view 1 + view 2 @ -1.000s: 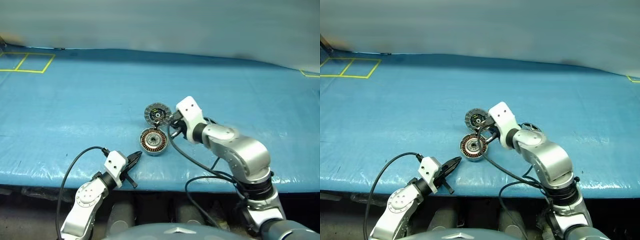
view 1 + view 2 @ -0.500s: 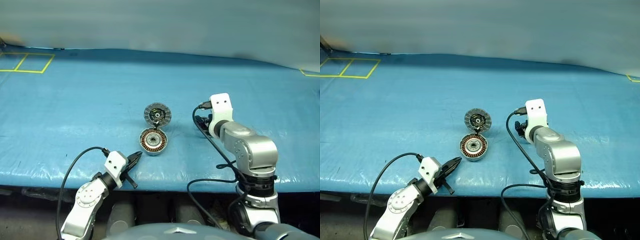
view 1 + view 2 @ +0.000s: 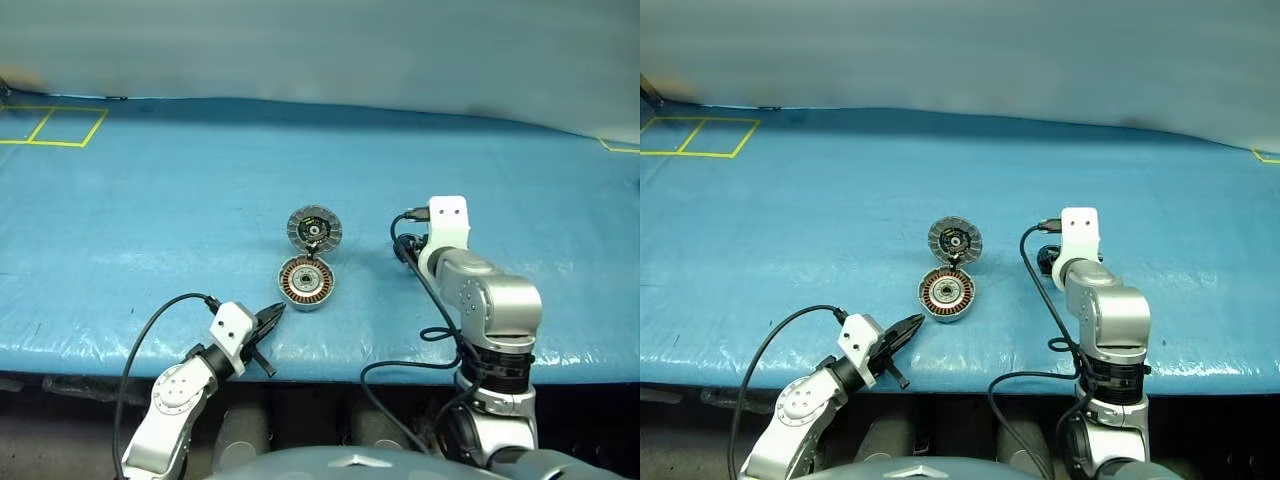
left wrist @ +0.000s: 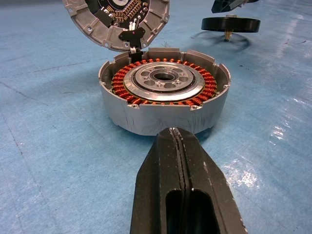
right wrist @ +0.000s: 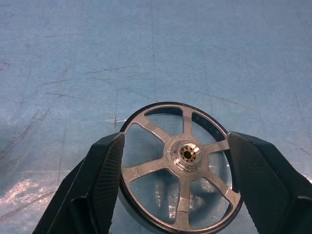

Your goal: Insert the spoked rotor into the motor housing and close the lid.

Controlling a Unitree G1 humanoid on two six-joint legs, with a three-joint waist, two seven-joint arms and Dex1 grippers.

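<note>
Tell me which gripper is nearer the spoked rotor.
Right. The right gripper stands open straddling the spoked rotor, a finger on each side. The left gripper is shut near the table's front edge, facing the motor housing.

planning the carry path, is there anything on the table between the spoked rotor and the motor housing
Nothing: in the left eye view the blue table cover lies bare between the spoked rotor, under the right end effector, and the motor housing.
</note>
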